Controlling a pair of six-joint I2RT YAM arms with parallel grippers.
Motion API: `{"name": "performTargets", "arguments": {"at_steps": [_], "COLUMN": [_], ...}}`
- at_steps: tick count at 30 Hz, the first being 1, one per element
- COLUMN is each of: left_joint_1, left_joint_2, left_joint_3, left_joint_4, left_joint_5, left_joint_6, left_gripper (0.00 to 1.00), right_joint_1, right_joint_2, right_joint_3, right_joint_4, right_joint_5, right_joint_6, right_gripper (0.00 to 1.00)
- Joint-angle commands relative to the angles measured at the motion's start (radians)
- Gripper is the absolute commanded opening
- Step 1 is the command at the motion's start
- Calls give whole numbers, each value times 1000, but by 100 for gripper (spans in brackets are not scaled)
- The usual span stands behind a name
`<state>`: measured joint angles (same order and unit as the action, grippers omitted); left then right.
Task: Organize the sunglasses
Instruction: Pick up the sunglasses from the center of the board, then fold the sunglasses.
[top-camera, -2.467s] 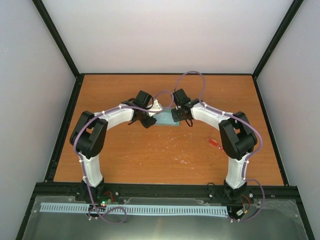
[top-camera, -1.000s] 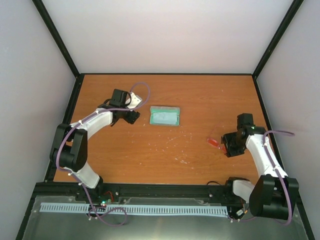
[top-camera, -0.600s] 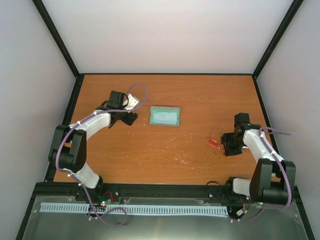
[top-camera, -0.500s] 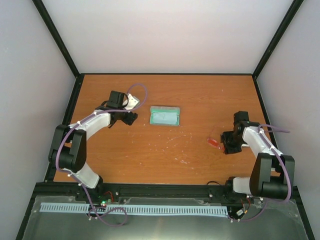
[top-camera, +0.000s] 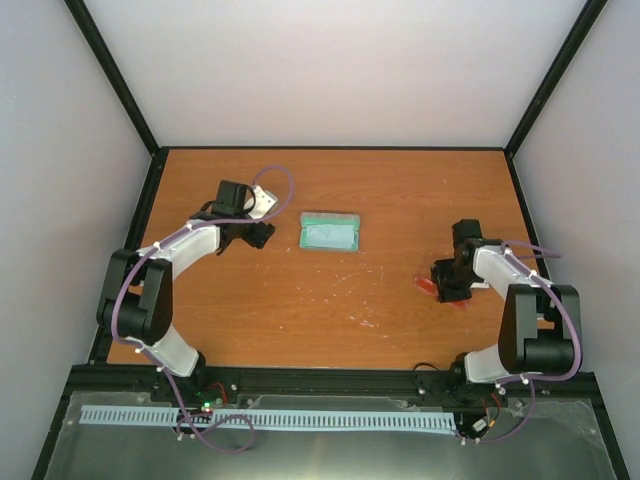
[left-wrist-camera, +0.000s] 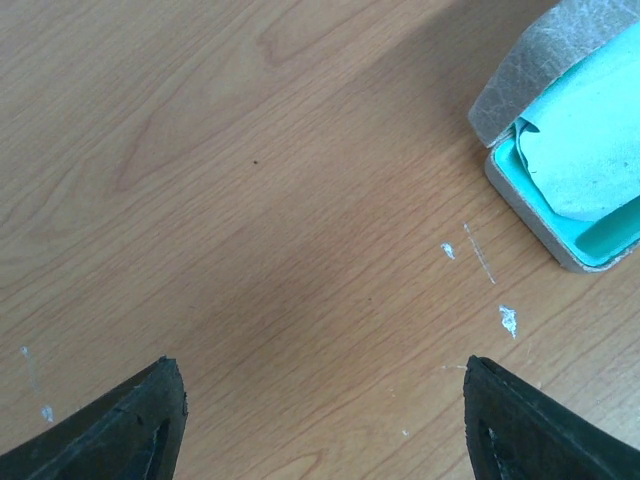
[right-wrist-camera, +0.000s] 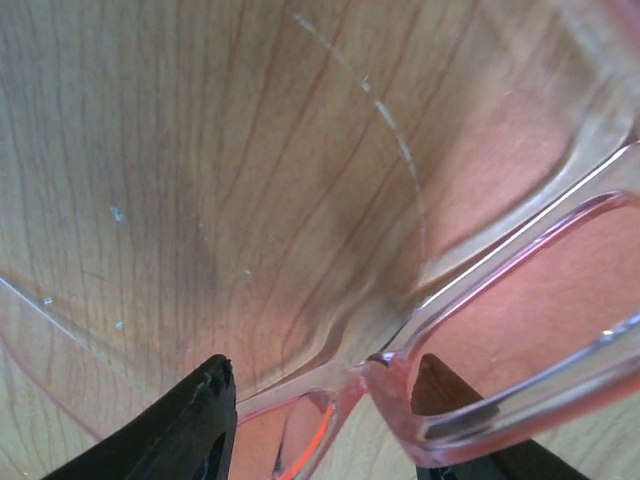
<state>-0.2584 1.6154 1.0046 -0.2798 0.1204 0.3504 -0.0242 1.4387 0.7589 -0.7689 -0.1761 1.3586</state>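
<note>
Two tools gape: your left tool over the scratched wooden bench, your right tool astride translucent red-orange thick-framed sunglasses. The grey pebbled rectangular case, teal-lined, holds a pale cloth.

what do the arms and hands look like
Left arm and right arm match: white shells between black joints, with a purple cable running along each. The left hand and right hand have black, tapered fingers.

No text, label, brand or number can be read anywhere.
</note>
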Motion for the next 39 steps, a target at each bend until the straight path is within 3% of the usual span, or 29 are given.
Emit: {"name": "performTargets", "arguments": {"at_steps": [1, 3, 6, 12, 16, 20, 25, 27, 32, 39], "left_joint_1": [17, 18, 18, 18, 18, 18, 14, -3, -73, -161], "left_joint_2": [-16, -21, -25, -29, -29, -37, -31, -8, 60, 84], "left_joint_3": [-14, -21, -27, -23, 16, 148, 348, 428, 558, 587], "left_joint_4": [36, 39, 40, 45, 30, -29, 8, 63, 111, 84], "left_joint_5": [5, 5, 4, 9, 58, 237, 528, 604, 665, 694], "left_joint_6": [14, 15, 16, 18, 14, -22, -150, -197, -242, -255], "left_gripper": [76, 76, 76, 76, 75, 69, 40, 33, 31, 32], "right_joint_1": [26, 32, 34, 33, 34, 43, 62, 73, 171, 371], "right_joint_2": [8, 13, 13, 7, 13, 17, -47, -57, -16, 105], "right_joint_3": [-22, -22, -19, 9, 87, 216, 221, 216, 270, 406], "right_joint_4": [38, 35, 23, -23, -52, 23, 369, 411, 333, 318], "right_joint_5": [13, 20, 30, 61, 77, 7, -343, -489, -661, -700], "right_joint_6": [65, 61, 48, -9, -127, -354, -628, -725, -930, -982], "right_gripper": [45, 36, 13, 3, 3, 3, 3, 3, 3, 3]}}
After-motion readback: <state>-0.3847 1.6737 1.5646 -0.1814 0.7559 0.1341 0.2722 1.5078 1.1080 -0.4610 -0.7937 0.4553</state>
